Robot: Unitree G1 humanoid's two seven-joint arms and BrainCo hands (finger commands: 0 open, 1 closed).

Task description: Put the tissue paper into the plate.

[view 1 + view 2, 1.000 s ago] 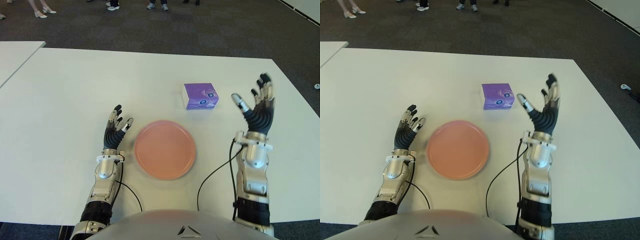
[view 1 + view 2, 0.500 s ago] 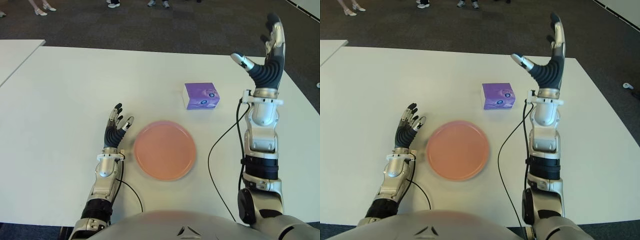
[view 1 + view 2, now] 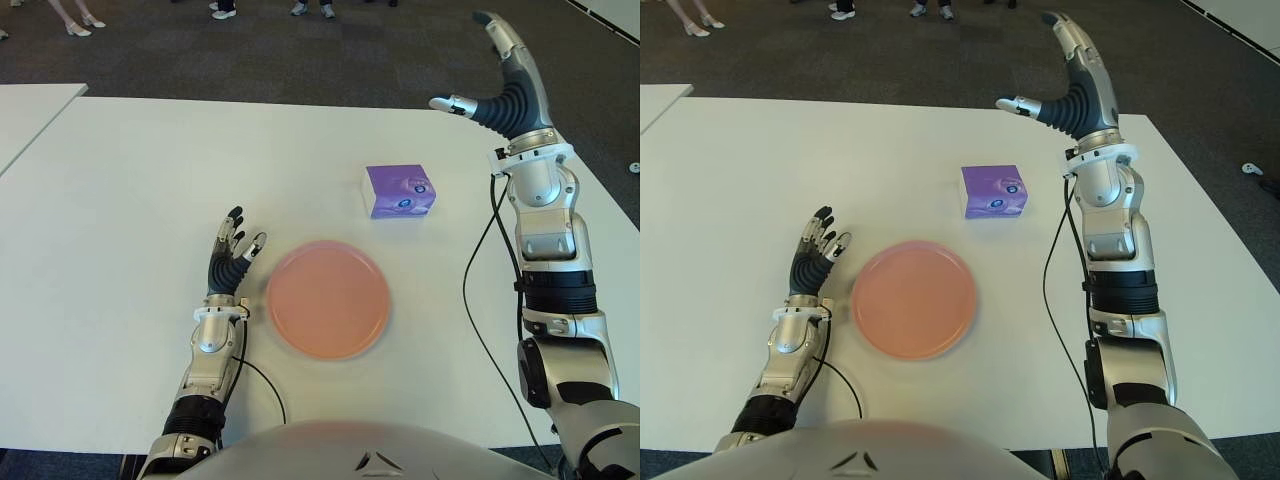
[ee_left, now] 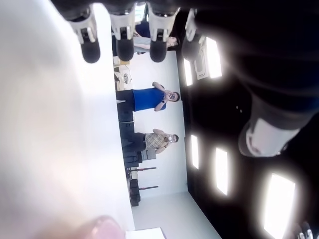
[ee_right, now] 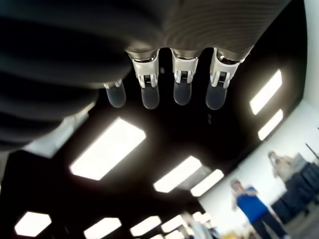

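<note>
A purple tissue pack (image 3: 400, 190) lies on the white table (image 3: 130, 200), just beyond the pink round plate (image 3: 328, 299). My right hand (image 3: 490, 70) is raised high above the table's far right, up and to the right of the pack, fingers spread and holding nothing. In the right wrist view its fingertips (image 5: 182, 94) point at ceiling lights. My left hand (image 3: 232, 255) shows just left of the plate, fingers relaxed and empty.
A second white table (image 3: 30, 110) stands at the far left. Dark carpet lies beyond the table's far edge, where several people's feet (image 3: 85, 20) show. A black cable (image 3: 475, 320) hangs along my right arm.
My right arm has risen from beside the plate to high above the table's far right, the hand tilting upward, its fingers pointing away from the tissue pack. Left hand, plate and pack have stayed put.
</note>
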